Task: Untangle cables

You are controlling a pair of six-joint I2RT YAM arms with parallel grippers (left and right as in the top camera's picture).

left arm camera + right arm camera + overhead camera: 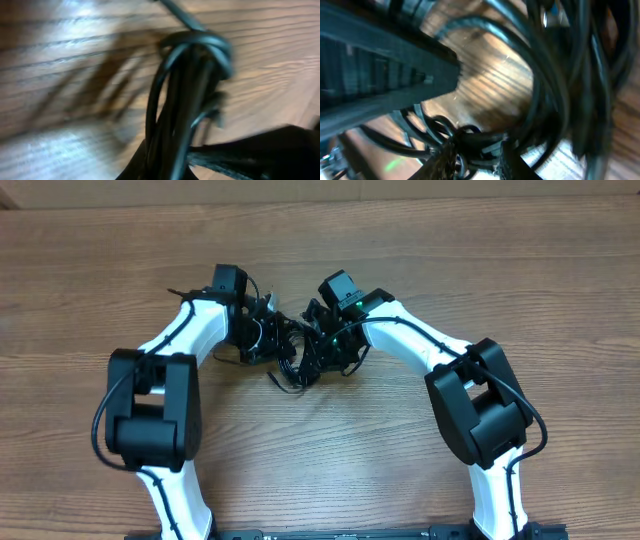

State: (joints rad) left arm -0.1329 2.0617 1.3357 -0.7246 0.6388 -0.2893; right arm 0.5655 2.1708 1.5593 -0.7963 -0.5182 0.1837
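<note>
Two grippers meet over one black tangle of cables (290, 365) at the middle of the wooden table (320, 240); its separate cords cannot be counted. The left gripper (258, 332) clamps a bunch of strands. Cords cross between the narrowly parted jaws of the right gripper (322, 352), grip unclear.

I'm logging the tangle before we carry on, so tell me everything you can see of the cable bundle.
The cables are thin, black, rubbery-looking cords knotted into one tight clump on the wooden table. A loose cord end sticks out from its near side onto the wood. Up close, several strands run together with one cord looped over their top. The left gripper is shut on the clump; the right gripper is in among its strands, grip unclear.
</note>
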